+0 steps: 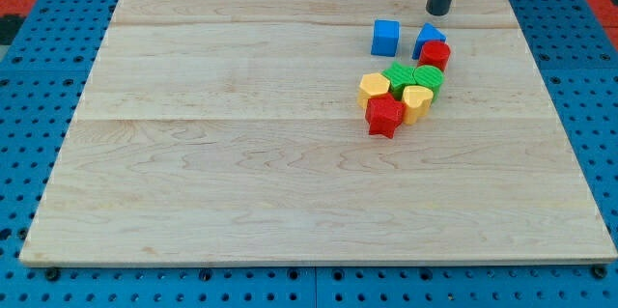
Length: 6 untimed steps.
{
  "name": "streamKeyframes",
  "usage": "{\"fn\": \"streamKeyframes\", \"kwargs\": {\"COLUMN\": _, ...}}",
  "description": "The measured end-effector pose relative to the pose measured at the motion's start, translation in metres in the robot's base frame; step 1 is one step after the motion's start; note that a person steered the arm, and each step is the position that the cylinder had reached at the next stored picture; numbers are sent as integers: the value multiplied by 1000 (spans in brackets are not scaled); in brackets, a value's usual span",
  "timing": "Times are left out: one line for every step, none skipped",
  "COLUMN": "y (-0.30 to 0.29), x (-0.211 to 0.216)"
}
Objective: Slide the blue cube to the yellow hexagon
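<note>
The blue cube [385, 38] sits on the wooden board [241, 154] toward the view's upper right, apart from the other blocks. The yellow hexagon [374, 87] lies below it, at the left end of a tight cluster. My tip [439, 12] is the lower end of a dark rod near the board's top edge, up and to the right of the blue cube and just above a blue triangular block [428, 36]. The tip touches no block.
The cluster holds a red cylinder [435, 55], two green blocks [400, 80] [427, 77], a yellow heart-like block [416, 102] and a red star [384, 115]. A blue pegboard [39, 154] surrounds the board.
</note>
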<state>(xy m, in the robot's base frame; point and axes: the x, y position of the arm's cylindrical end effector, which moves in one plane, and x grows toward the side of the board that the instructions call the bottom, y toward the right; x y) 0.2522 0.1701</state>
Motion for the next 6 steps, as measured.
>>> {"fn": "streamKeyframes", "kwargs": {"y": -55, "x": 16}}
{"fn": "streamKeyframes", "kwargs": {"y": -91, "x": 51}}
{"fn": "streamKeyframes", "kwargs": {"y": -87, "x": 42}}
{"fn": "streamKeyframes", "kwargs": {"y": -54, "x": 38}}
{"fn": "streamKeyframes", "kwargs": {"y": -53, "x": 51}}
{"fn": "streamKeyframes", "kwargs": {"y": -91, "x": 55}}
